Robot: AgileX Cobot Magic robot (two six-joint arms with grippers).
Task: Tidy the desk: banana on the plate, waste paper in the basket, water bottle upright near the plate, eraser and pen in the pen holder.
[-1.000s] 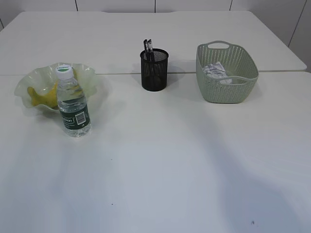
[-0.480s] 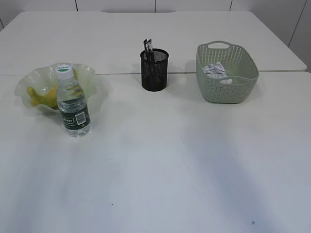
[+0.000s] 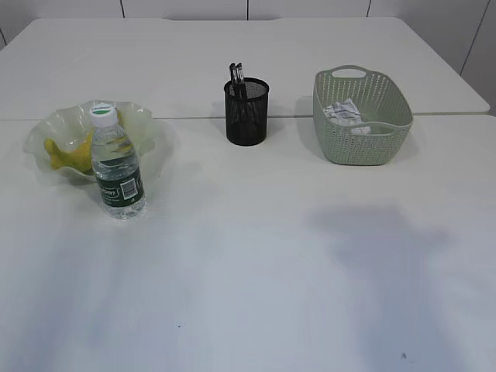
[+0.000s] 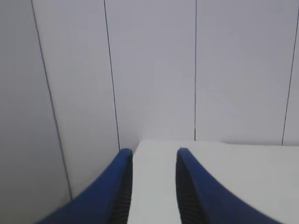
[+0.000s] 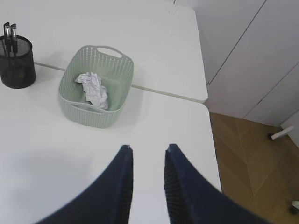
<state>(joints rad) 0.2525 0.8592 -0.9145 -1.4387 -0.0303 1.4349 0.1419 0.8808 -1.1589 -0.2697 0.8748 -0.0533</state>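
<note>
A yellow banana (image 3: 68, 155) lies in the wavy glass plate (image 3: 46, 128) at the left. In front of the plate a clear water bottle (image 3: 117, 164) with a green label stands upright. The black mesh pen holder (image 3: 246, 111) at the centre back has two pens (image 3: 235, 76) sticking out; the eraser is hidden. Crumpled waste paper (image 3: 344, 113) rests inside the green basket (image 3: 387, 147). Neither arm shows in the exterior view. My left gripper (image 4: 154, 151) is open and empty, facing a wall beyond a table corner. My right gripper (image 5: 147, 148) is open and empty, high above the table near the basket (image 5: 74, 112), the waste paper (image 5: 93, 88) and the pen holder (image 5: 16, 63).
Two white tables meet along a seam (image 3: 186, 118) behind the plate and the pen holder. The right table edge (image 5: 212, 144) drops to a wooden floor (image 5: 252, 163). White wall panels (image 4: 154, 70) fill the left wrist view.
The shadows on the tabletop have shifted toward the front and right. The plate, bottle, pen holder and basket have not moved.
</note>
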